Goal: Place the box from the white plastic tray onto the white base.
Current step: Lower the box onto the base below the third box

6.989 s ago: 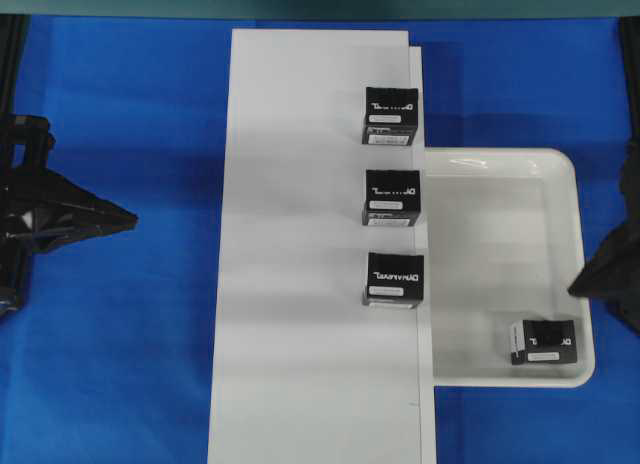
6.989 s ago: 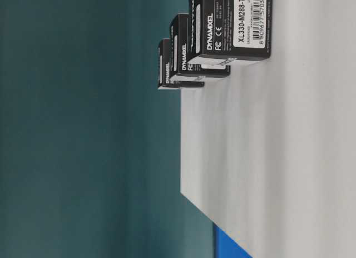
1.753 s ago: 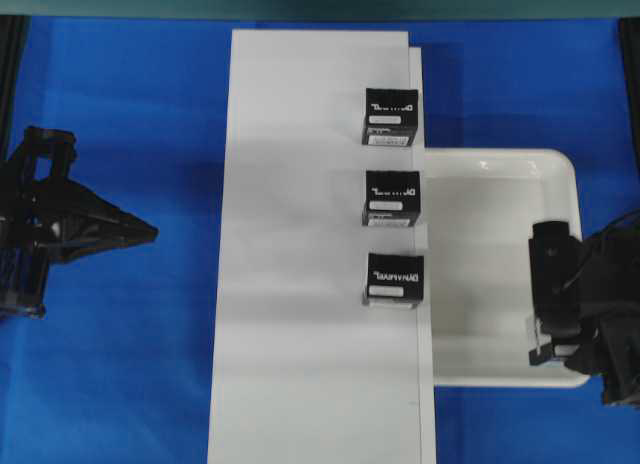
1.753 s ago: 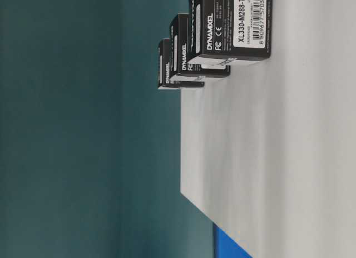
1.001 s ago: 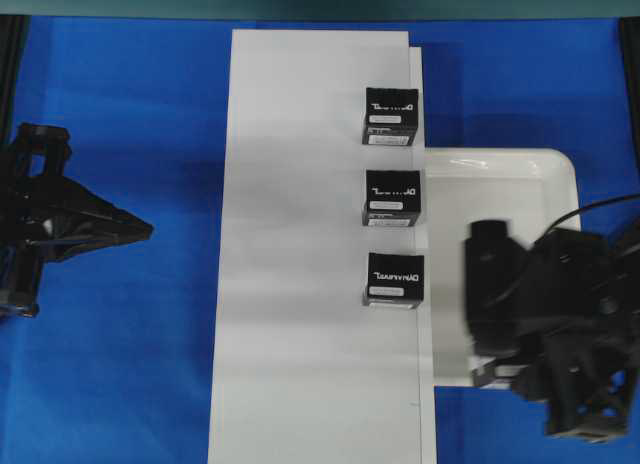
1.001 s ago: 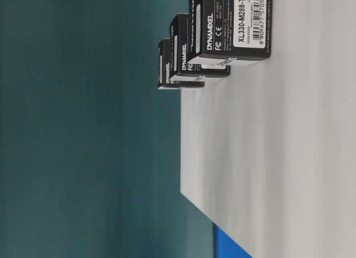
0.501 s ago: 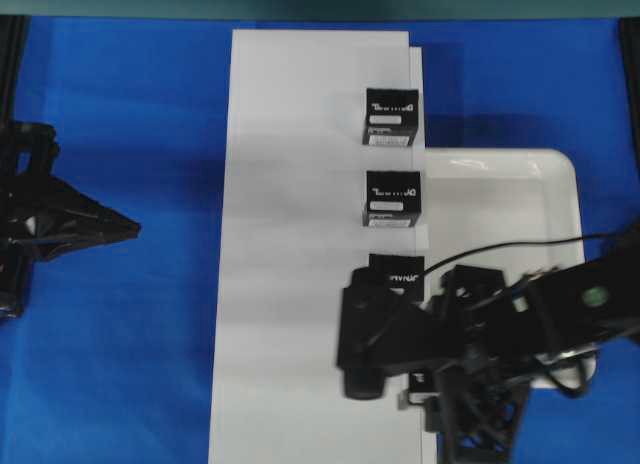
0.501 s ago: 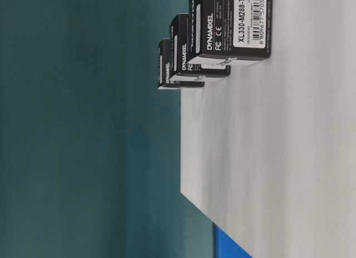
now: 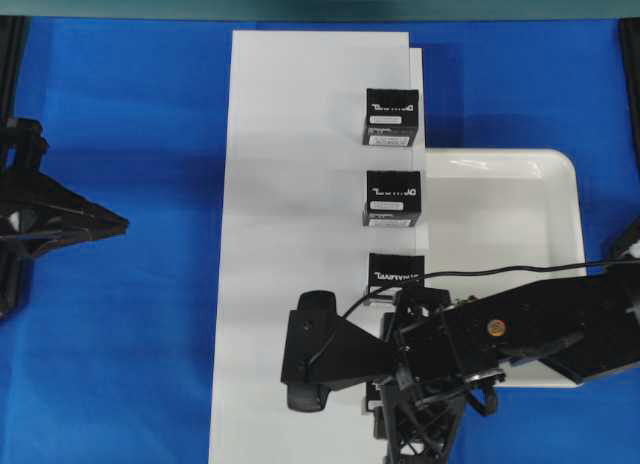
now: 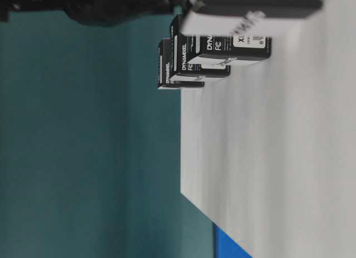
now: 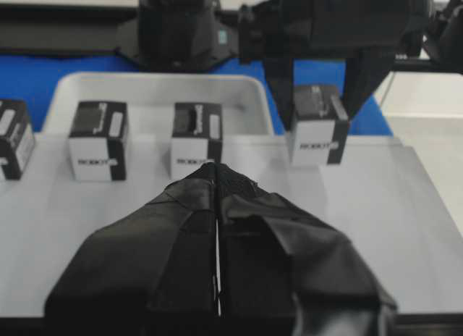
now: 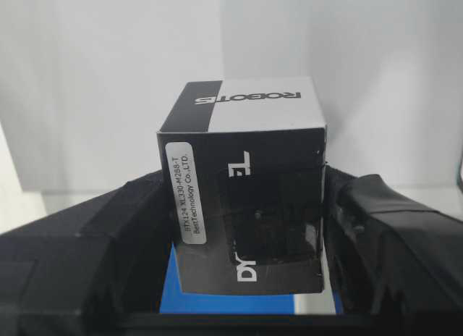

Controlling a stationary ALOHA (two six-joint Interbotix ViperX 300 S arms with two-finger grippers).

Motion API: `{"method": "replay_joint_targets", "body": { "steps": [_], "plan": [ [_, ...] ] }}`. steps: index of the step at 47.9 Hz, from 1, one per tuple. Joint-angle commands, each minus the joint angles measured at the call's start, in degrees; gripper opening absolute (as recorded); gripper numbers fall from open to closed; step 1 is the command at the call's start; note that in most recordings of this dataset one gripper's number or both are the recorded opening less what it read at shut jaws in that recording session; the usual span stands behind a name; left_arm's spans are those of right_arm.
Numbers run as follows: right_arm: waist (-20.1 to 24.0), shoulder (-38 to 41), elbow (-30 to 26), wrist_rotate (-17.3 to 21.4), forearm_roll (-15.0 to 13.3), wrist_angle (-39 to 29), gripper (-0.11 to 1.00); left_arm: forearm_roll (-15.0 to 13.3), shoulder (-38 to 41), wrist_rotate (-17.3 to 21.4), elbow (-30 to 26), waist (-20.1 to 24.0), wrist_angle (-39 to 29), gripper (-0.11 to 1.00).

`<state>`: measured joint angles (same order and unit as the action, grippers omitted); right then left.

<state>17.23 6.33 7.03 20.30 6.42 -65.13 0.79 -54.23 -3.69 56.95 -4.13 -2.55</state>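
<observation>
The box (image 12: 246,198), black with a white side and a white label strip, sits between the fingers of my right gripper (image 12: 249,234), which is shut on it. In the left wrist view the box (image 11: 316,126) hangs at the right end of the row, over the white base (image 9: 300,184). I cannot tell whether it touches the board. From overhead the right arm (image 9: 450,344) hides it. The white plastic tray (image 9: 500,234) holds nothing. My left gripper (image 9: 115,224) is shut, left of the base over the blue cloth.
Three similar black boxes (image 9: 391,116) (image 9: 392,198) (image 9: 395,269) stand in a row along the base's right edge; the arm partly covers the nearest. The tray lies against that edge. A black cable (image 9: 520,269) crosses above the tray.
The right arm has swung left from the tray to over the near end of the base, carrying the box. The left gripper has drawn back slightly to the left.
</observation>
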Motion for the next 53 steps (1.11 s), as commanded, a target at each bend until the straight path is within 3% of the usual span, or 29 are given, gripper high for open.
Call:
{"method": "replay_joint_targets", "body": {
  "steps": [1, 53],
  "plan": [
    [-0.44, 1.49, -0.18, 0.00, -0.18, 0.62, 0.61, 0.09, 0.18, 0.00, -1.23, -0.62, 0.00, -0.05],
    [-1.14, 1.76, 4.13, -0.35, -1.23, 2.99, 0.61, 0.09, -1.85, -0.09, -1.32, -1.58, -1.58, -0.05]
  ]
}}
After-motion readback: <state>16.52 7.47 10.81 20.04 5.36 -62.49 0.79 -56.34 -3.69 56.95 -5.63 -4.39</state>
